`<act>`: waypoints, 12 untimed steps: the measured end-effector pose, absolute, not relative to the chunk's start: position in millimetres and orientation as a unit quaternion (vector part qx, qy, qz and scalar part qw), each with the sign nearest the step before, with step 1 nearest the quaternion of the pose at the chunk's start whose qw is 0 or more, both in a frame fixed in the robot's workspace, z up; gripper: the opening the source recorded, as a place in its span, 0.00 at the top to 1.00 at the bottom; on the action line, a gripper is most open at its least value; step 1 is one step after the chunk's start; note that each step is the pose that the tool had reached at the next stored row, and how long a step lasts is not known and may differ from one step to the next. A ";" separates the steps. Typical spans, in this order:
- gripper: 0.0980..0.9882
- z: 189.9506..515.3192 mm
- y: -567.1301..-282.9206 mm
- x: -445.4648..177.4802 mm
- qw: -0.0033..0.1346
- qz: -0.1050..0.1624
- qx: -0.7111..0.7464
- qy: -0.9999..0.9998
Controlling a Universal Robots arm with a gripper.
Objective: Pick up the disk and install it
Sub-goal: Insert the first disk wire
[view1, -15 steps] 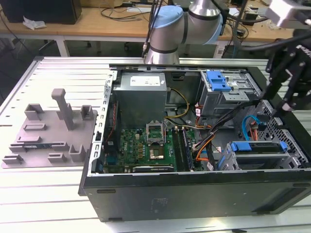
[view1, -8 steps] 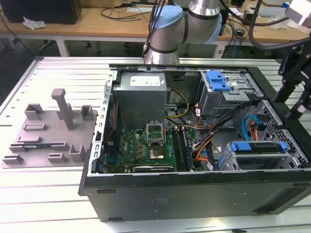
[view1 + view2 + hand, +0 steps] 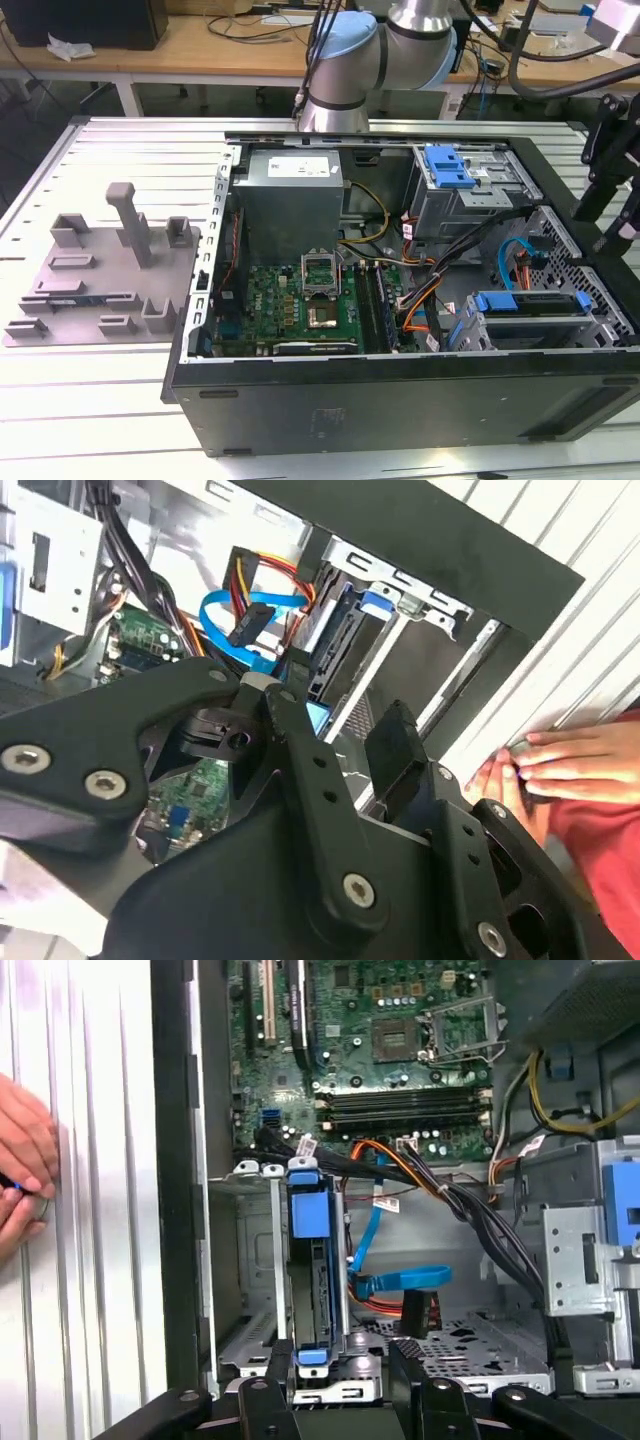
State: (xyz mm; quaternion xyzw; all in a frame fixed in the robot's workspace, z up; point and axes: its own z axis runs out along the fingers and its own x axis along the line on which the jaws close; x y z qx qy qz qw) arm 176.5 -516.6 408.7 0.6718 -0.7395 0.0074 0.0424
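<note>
While the disk (image 3: 530, 304) sits caged, both wrist views catch a hand (image 3: 22, 1170).

The place reads as a robotics lab or workshop. The hand (image 3: 340, 1375) hangs over an open computer case (image 3: 400, 400), its circuit board (image 3: 290, 300) laid bare, lying on a slotted aluminium worktop (image 3: 130, 150). Well apart from the hand, across the case, a grey moulded fixture plate (image 3: 90, 285) sits on that worktop. Beyond the arm's base (image 3: 340, 70), wooden benches (image 3: 200, 45) carry loose cables (image 3: 260, 20) and a dark box (image 3: 80, 20). A person's fingers (image 3: 25, 1160) rest on the worktop near the hand.
</note>
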 end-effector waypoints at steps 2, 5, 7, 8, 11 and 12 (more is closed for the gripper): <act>0.55 407.3 -516.3 176.7 0.040 0.009 0.658 -0.751; 0.55 406.7 -514.3 176.6 0.034 0.019 0.654 -0.755; 0.55 406.1 -512.1 176.6 0.028 0.030 0.652 -0.757; 0.55 404.6 -510.5 176.6 0.026 0.033 0.649 -0.759; 0.55 401.8 -496.6 176.3 0.036 0.046 0.649 -0.759; 0.55 400.8 -488.4 176.2 0.046 0.057 0.648 -0.758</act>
